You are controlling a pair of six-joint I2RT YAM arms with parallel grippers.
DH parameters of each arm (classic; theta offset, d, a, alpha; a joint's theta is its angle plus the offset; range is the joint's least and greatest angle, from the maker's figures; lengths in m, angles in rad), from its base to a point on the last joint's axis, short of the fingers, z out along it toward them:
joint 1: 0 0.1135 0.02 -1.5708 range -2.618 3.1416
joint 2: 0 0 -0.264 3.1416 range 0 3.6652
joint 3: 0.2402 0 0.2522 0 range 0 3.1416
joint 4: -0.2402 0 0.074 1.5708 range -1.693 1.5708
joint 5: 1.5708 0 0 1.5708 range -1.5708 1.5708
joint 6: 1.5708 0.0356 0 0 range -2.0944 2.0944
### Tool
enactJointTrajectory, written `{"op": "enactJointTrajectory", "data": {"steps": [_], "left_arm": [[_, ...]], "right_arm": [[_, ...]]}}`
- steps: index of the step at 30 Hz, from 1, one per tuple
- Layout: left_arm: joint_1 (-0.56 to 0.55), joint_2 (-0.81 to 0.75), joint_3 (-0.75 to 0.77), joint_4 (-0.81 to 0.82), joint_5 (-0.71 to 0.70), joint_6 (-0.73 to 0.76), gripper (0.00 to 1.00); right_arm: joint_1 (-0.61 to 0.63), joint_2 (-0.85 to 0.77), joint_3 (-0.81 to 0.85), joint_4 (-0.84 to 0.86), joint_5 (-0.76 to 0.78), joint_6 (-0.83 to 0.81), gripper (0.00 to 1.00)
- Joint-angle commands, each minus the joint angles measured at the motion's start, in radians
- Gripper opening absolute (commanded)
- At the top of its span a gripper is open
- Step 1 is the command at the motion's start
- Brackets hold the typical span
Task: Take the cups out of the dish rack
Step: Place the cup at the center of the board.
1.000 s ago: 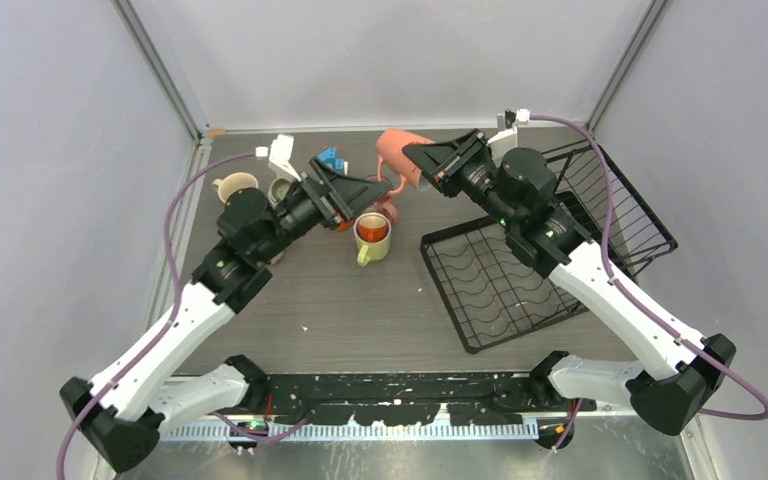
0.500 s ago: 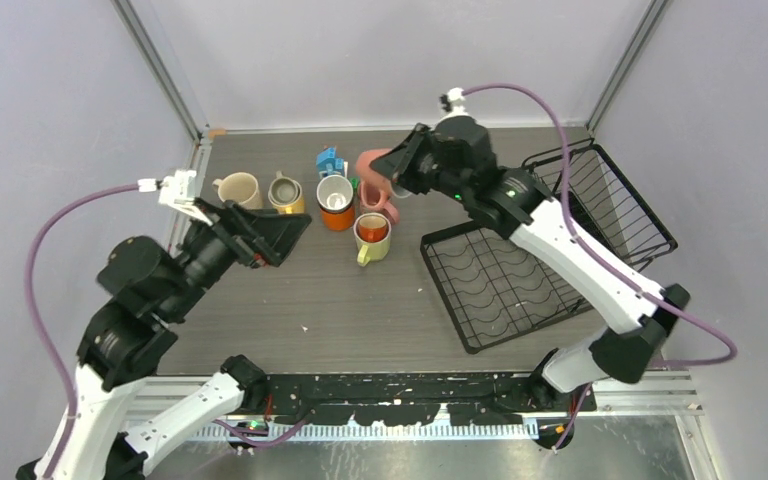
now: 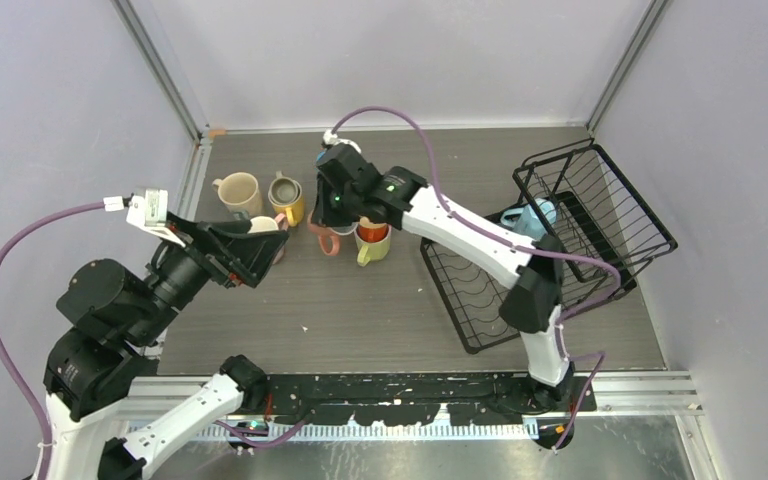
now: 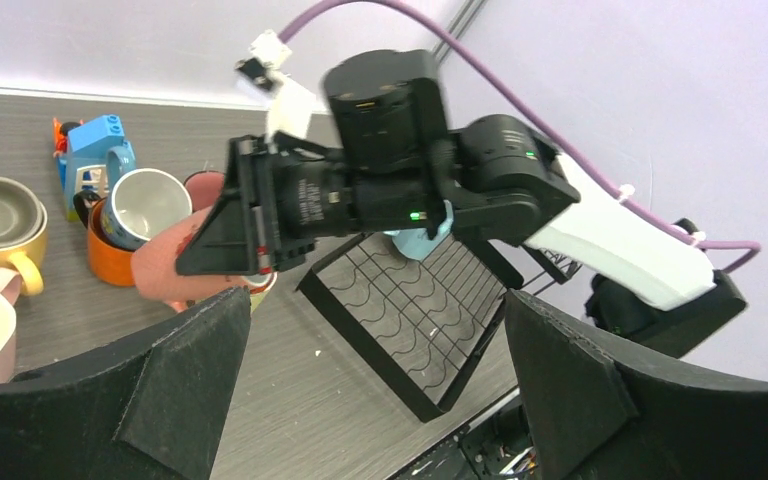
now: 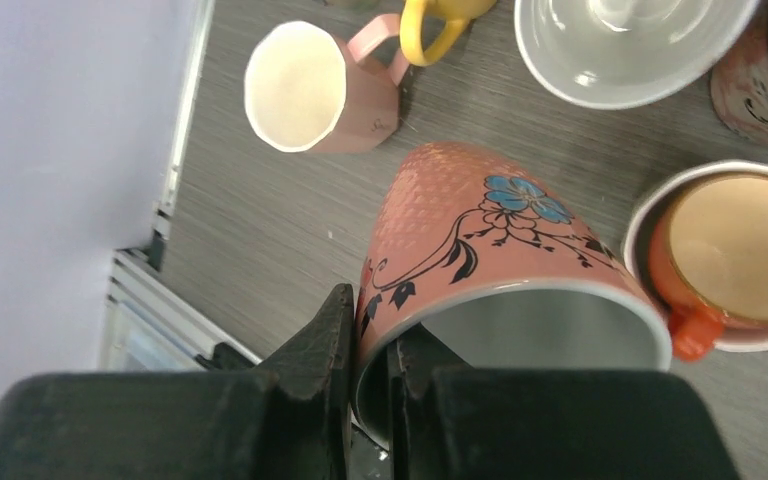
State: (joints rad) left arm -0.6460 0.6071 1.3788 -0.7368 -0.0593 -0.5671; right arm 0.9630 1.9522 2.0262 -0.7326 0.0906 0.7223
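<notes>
From above, the right gripper (image 3: 335,220) hung over the unloaded cups (image 3: 241,190). The dish rack (image 3: 500,275) stood to its right, a light blue cup (image 3: 530,217) in it. The left wrist view showed the left gripper (image 4: 375,330) spread wide, holding nothing. The right wrist view showed fingers (image 5: 315,350) pinching the rim of a tilted pink mug (image 5: 470,240) painted with a blue flower, above the table (image 5: 260,220).

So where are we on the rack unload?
Done: several cups sit on the table left of the dish rack. In hand: right fingers pinch a tilted pink flowered mug by its rim. Remaining: one light-blue cup in the rack; left fingers open, empty.
</notes>
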Motion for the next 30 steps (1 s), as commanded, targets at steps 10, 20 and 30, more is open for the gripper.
{"op": "enactJointTrajectory", "data": {"steps": [10,20,30], "left_arm": [[0.001,-0.053,0.025,-0.037,0.001,0.048,1.00],[0.001,-0.065,0.036,-0.052,-0.021,0.075,1.00],[0.000,-0.065,0.039,-0.055,-0.037,0.095,1.00]], "right_arm": [[0.038,0.279,0.347,-0.085,-0.070,-0.187,0.01],[0.038,0.441,0.470,-0.079,-0.077,-0.246,0.01],[0.038,0.516,0.519,-0.097,-0.074,-0.250,0.01]]}}
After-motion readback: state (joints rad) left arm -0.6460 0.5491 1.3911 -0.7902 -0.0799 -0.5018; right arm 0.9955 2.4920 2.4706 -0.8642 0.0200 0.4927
